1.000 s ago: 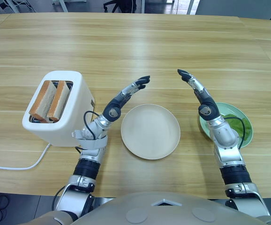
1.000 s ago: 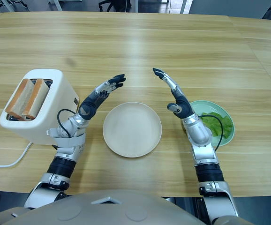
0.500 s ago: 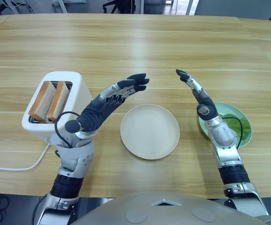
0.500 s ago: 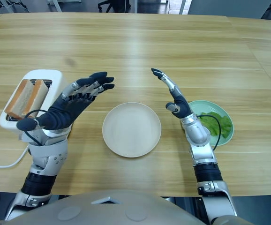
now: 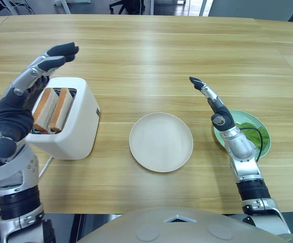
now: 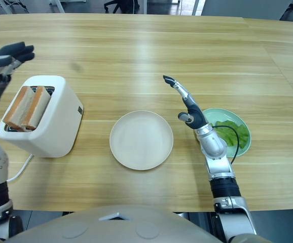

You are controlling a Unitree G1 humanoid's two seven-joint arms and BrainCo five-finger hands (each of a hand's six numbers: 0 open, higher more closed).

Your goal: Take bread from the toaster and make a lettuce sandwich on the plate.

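The wide wooden tabletop (image 5: 146,50) carries everything. At the far left, the left hand (image 5: 17,109) is raised beside and above the toaster (image 5: 75,131), fingers stretched out and holding nothing. Two slices of bread (image 5: 53,109) stand upright in the white toaster's slots. A beige plate (image 5: 160,142) lies at the centre. To its right, the right hand (image 5: 212,101) is lifted with fingers straight and holds nothing. Its arm crosses the left edge of a green bowl (image 5: 267,140) of lettuce (image 5: 249,132).
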